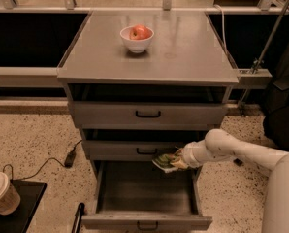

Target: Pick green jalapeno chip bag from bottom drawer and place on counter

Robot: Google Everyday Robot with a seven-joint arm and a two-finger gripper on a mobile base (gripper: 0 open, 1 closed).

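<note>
The bottom drawer (pixel 144 221) is pulled open and its inside looks bare. My gripper (pixel 176 160) reaches in from the right on a white arm and is shut on the green jalapeno chip bag (pixel 164 160). It holds the bag above the drawer's back right part, just in front of the middle drawer's face. The counter (pixel 183 47) is the grey top of the cabinet, well above the gripper.
A white bowl with a red apple (pixel 136 37) stands on the counter left of centre. The top drawer (pixel 148 114) and middle drawer (pixel 130 149) are shut. A paper cup (pixel 1 193) on a black tray and a cable (pixel 42 166) lie on the floor at left.
</note>
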